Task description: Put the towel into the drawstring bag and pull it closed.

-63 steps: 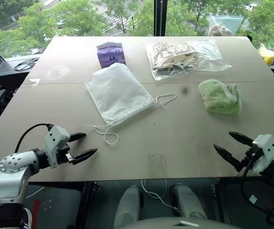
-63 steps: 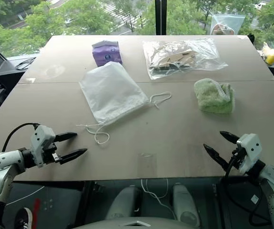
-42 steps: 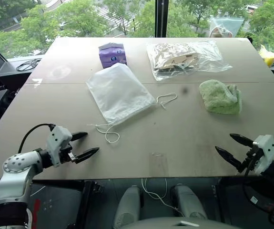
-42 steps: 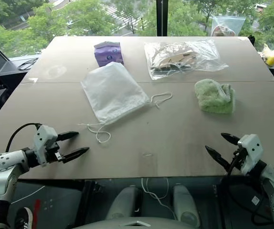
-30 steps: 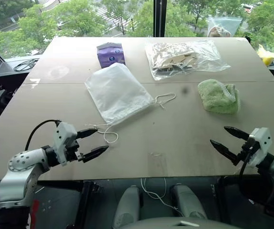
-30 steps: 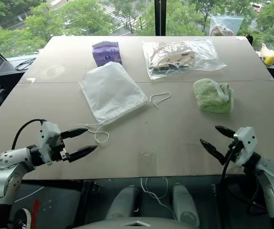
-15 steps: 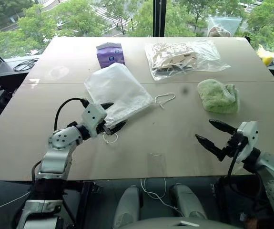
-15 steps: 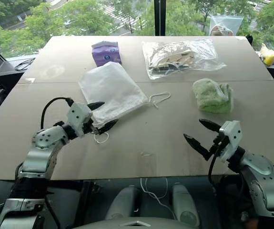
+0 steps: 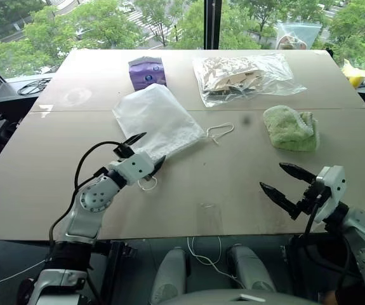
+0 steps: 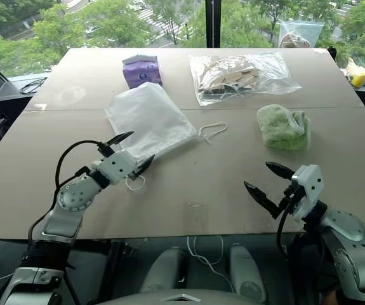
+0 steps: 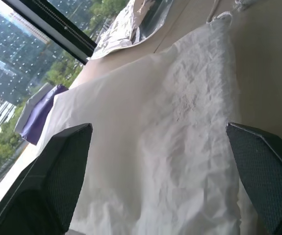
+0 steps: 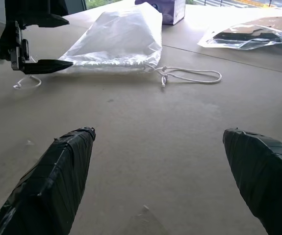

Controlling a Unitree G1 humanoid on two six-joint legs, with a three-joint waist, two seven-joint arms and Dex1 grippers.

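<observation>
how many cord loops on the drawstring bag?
2. One cord loop lies at the drawstring bag's mouth corner toward the towel; the other loop sits by the left gripper.

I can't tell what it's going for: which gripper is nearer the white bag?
Left. The left gripper is open at the bag's mouth edge, by the cord. The right gripper is open too, hovering well off, across bare table, nearer the towel.
</observation>
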